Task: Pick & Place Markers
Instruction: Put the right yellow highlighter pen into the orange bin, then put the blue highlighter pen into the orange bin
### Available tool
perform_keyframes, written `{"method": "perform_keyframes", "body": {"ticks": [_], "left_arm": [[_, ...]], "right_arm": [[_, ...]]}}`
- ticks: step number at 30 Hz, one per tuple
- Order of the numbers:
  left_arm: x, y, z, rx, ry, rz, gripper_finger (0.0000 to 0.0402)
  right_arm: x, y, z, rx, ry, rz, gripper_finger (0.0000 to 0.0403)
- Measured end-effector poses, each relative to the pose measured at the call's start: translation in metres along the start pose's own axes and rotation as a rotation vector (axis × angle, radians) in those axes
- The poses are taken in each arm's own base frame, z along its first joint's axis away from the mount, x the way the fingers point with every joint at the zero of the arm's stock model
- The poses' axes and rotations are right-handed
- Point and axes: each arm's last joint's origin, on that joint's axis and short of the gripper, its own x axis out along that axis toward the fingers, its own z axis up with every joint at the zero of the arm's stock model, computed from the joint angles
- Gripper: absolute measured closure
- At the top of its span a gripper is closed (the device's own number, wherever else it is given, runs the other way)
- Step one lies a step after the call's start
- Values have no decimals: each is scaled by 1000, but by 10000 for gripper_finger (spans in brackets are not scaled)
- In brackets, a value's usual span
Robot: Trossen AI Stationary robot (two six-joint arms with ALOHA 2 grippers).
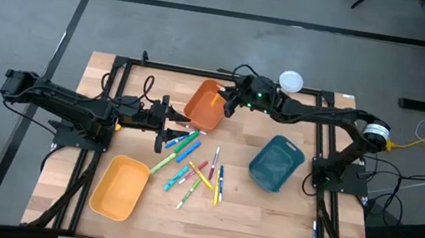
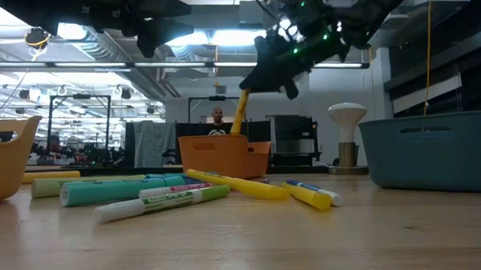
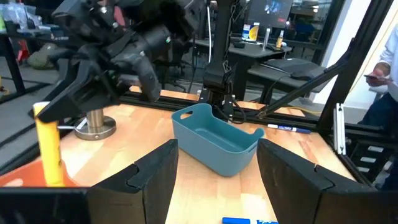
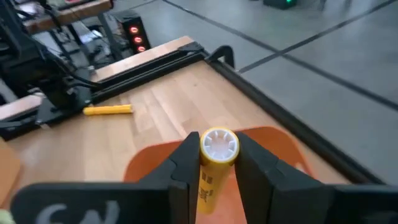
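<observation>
Item: one yellow marker (image 4: pixel 214 163), held upright and clamped between the fingers of the right gripper (image 4: pixel 214 155), was recorded directly above the orange bin (image 1: pixel 205 104) at the far middle of the table (image 1: pixel 264 228); the remaining markers (image 1: pixel 193 165) lay scattered at the table's centre, between the yellow bin (image 1: pixel 119 188) and the teal bin (image 1: pixel 276 163). The left gripper (image 3: pixel 216 177) was noted with fingers spread and empty, beside the orange bin's left edge. Handling judgement: the marker would best be lowered until its tip was inside the rim before the jaws were parted, so that it could not tip out over the wall.
</observation>
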Motion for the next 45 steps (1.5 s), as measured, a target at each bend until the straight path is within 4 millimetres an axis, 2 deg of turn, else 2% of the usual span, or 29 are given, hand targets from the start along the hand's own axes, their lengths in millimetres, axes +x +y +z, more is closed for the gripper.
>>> {"method": "perform_keyframes", "body": {"ticks": [6,12,16,22,28,32,37,41,45], "left_arm": [[0,0,0,-20,0,0,187],[0,0,0,-20,0,-1,187],[0,0,0,-20,0,-1,187],[0,0,0,-21,1,-1,187],[0,0,-3,-44,37,-18,187],[0,0,-7,-50,80,-13,187],[-1,0,-11,-46,122,-26,187],[-1,-1,-15,-29,173,-84,187],[-2,0,-21,-25,237,-73,187]], "right_arm": [[10,-16,-8,83,25,7,323],[17,-21,-16,119,65,42,311],[20,-22,-21,103,81,40,272],[20,-22,-21,36,80,42,187],[21,-17,-5,-14,61,159,132],[22,2,8,-67,93,289,127],[19,44,11,-188,209,399,136],[13,75,6,-315,295,370,144],[7,95,1,-395,326,356,149]]}}
